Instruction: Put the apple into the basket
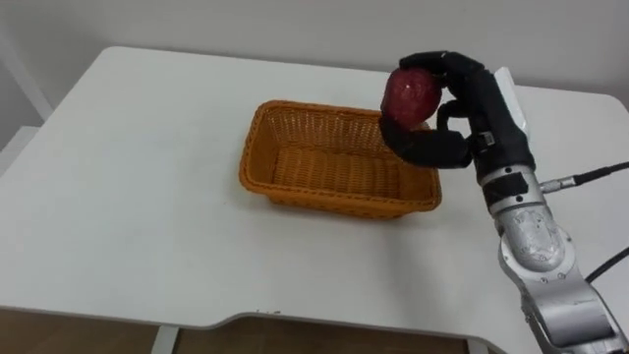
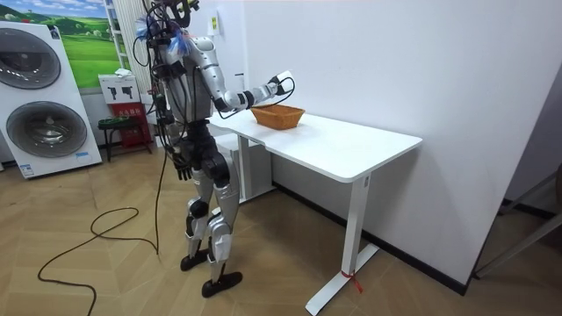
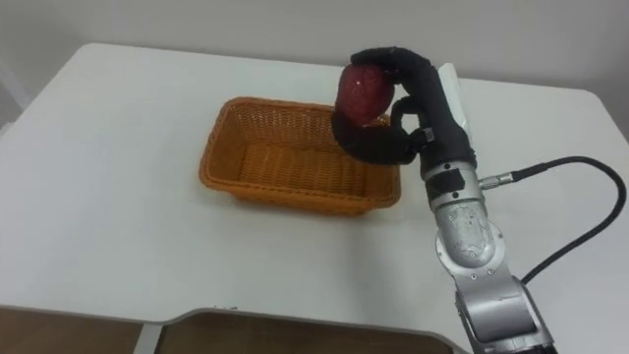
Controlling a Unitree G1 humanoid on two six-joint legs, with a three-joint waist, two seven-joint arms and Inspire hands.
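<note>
A dark red apple [image 1: 410, 95] is held in my right hand [image 1: 462, 108], whose black fingers and thumb curl round it. The apple [image 3: 361, 91] hangs over the right end of an orange wicker basket [image 1: 334, 157], just above its rim. The basket [image 3: 295, 157] lies on a white table [image 1: 128, 197] and has nothing inside it. In the room view I stand at the table's long front side with the right hand [image 2: 268, 91] stretched out over the basket [image 2: 278, 115]. My left hand [image 2: 182, 163] hangs down by my side.
The table [image 3: 118, 216] has bare white surface all round the basket. In the room view, washing machines [image 2: 48, 96] stand against the wall behind me, with a small dark stool [image 2: 123, 123] beside them.
</note>
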